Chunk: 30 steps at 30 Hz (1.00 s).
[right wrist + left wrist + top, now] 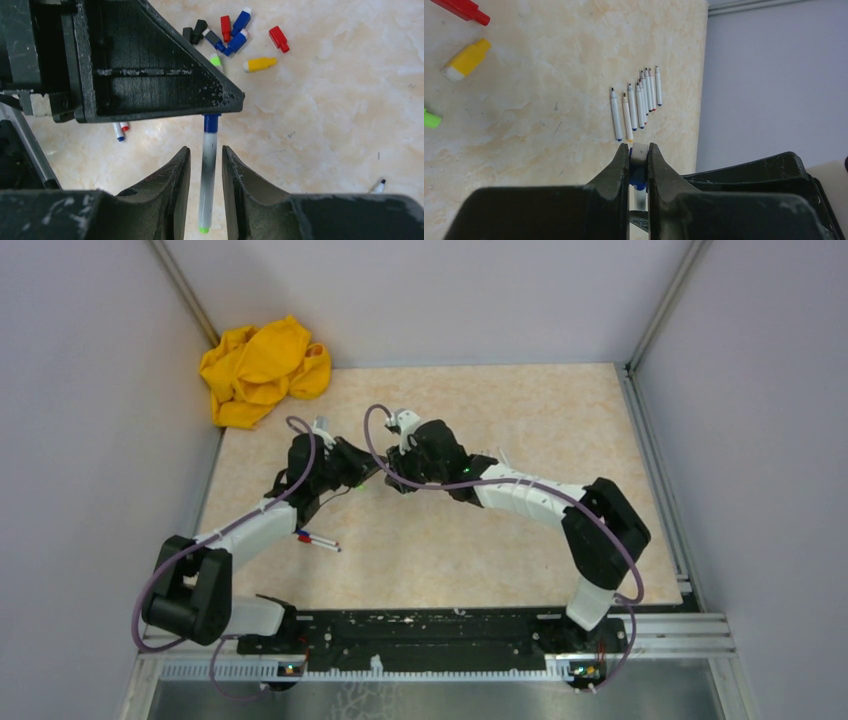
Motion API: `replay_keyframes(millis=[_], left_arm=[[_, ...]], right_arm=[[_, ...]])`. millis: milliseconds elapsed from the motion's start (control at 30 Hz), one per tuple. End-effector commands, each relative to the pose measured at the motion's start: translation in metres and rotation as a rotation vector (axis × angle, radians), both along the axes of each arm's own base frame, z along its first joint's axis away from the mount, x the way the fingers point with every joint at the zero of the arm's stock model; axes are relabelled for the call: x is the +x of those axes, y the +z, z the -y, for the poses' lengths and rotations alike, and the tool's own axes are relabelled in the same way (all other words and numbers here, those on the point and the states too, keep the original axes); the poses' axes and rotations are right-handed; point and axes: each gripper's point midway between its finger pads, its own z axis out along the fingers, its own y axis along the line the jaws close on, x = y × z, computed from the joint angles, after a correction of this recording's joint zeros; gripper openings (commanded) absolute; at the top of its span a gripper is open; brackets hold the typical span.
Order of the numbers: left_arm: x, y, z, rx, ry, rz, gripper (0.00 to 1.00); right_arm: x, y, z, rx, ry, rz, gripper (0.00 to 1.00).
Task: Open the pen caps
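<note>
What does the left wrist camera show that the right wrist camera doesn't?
Only the left wrist view: the whole row of uncapped markers lying side by side, with a wall beyond. Only the right wrist view: black caps and loose blue caps in the pile, two markers off to the side, and the right pincer open around a marker barrel. Both: the left pincer shut on the blue cap of that marker, plus a loose yellow cap and a red cap.

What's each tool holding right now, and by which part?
Left tool is shut on the blue cap. Right tool is open, astride the marker barrel, not clamping it.
</note>
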Motion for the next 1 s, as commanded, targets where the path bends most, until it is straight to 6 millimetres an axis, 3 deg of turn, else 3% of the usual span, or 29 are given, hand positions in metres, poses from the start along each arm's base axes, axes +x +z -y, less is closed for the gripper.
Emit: replay_keyframes(millis=[0,67,167,200,367,533,767,967], left_arm=[[0.000,0.007,0.004,-0.030,-0.025,0.027,0.00],[0.000,0.009,0.004,-0.033,-0.026,0.029,0.00],[0.000,0.010,0.003,-0.030,-0.018,0.033,0.00],[0.003,0.010,0.001,-0.022,-0.003,0.038,0.00],[0.023,0.009,-0.025,0.084,0.149,0.073,0.00],[0.056,-0.010,-0.059,0.174,0.273,0.047,0.00],[0.099,-0.031,-0.112,0.175,0.376,-0.021,0.00],[0.104,-0.043,-0.117,0.259,0.333,-0.070,0.00]], right_arm=[[0.015,0.018,-0.013,0.041,0.010,0.038,0.28],[0.017,0.014,-0.015,0.038,0.009,0.033,0.24],[0.022,0.009,-0.016,0.032,0.005,0.024,0.02],[0.024,0.008,-0.016,0.032,0.002,0.023,0.00],[0.028,-0.009,-0.004,-0.010,-0.041,0.002,0.00],[0.012,-0.035,0.016,-0.049,-0.056,-0.031,0.00],[0.001,-0.044,0.035,-0.054,-0.083,-0.040,0.00],[0.018,-0.042,0.042,-0.087,-0.151,-0.014,0.00]])
